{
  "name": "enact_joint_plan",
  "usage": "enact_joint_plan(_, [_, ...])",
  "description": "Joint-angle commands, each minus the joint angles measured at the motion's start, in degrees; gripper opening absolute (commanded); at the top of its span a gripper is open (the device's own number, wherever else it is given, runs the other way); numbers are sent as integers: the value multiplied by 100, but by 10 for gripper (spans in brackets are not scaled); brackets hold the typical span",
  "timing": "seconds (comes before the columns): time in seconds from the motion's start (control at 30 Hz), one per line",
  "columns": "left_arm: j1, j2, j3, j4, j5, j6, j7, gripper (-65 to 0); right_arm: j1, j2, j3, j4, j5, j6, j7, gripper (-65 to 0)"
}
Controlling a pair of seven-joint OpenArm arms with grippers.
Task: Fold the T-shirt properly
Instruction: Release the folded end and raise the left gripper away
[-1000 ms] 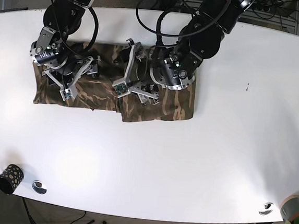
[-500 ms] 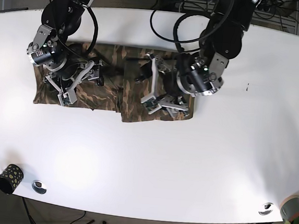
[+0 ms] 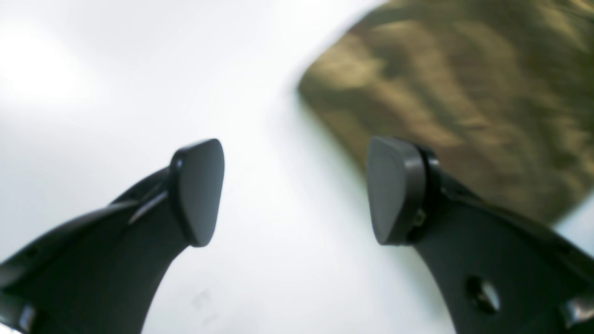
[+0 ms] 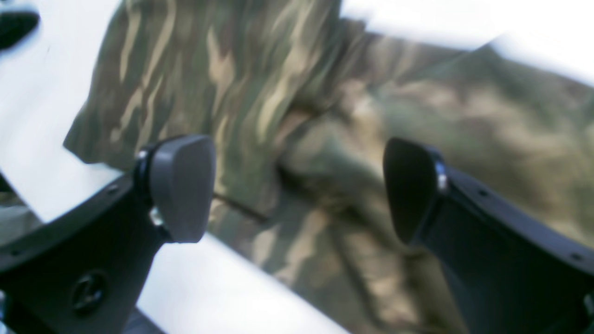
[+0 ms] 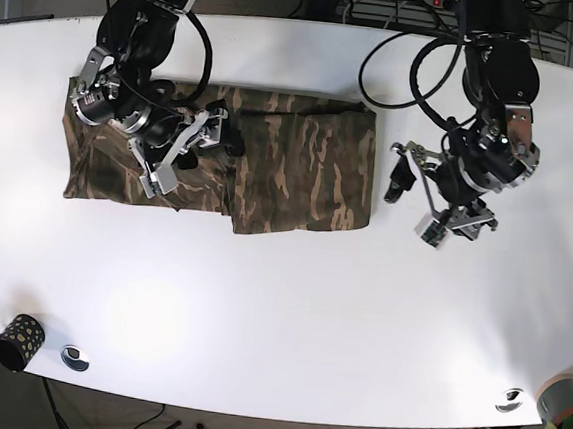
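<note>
T-shirt: camouflage, lying flat and partly folded on the white worktop, toward its far left part.
Containers: a dark speckled cup stands at the worktop's near left corner; its contents cannot be seen.
Left gripper: jaws open and empty, over bare worktop just beside the shirt's right edge, not touching it.
Right gripper: jaws open, holding nothing, above the shirt's left half.
Arms: both reach in from the far edge, wrists bent downward.

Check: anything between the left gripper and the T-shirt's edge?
Nothing: base view shows bare table between the open left gripper and the T-shirt.
</note>
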Motion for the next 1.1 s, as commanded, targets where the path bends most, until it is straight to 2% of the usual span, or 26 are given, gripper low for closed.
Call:
enact_joint_plan(0.0, [-75, -20, -226, 45, -77, -211, -86, -204, 90, -15, -42, -103, 106, 8, 105, -116])
enact_joint_plan(0.13, [-66, -29, -472, -8, -59, -281, -86, -204, 99, 46, -622, -279, 53, 8, 140, -117])
enact_joint_plan(0.23, [30, -144, -481, -8, -68, -281, -86, -204, 116, 29, -780, -323, -105, 8, 245, -117])
enact_joint_plan(0.43, [109, -170, -446, -8, -68, -281, -95, -204, 116, -156, -1158, -332, -545, 8, 465, -117])
enact_joint_plan(0.6, [136, -161, -366, -8, -68, -285, -95, -204, 116, -297, -1343, -376, -633, 8, 509, -120])
enact_joint_plan(0.67, [162, -152, -323, -8, -68, -285, -86, -204, 125, -367, -1343, -543, -633, 8, 518, -143])
enact_joint_plan(0.73, [215, -152, -323, -8, -68, -285, -86, -204, 178, -367, -1352, -649, -633, 8, 588, -197])
enact_joint_plan(0.8, [233, -152, -323, -8, -68, -285, -95, -204, 231, -367, -1361, -842, -624, 8, 764, -328])
enact_joint_plan(0.93, [250, -161, -226, -8, -68, -285, -95, -204, 248, -349, -1361, -912, -571, 8, 870, -549])
enact_joint_plan(1.0, [259, -170, -164, -43, -68, -285, -95, -204, 222, -332, -1361, -745, -571, 8, 852, -623])
enact_joint_plan(1.07, [303, -170, -129, -131, -68, -285, -113, -204, 187, -332, -1361, -499, -571, 8, 852, -642])
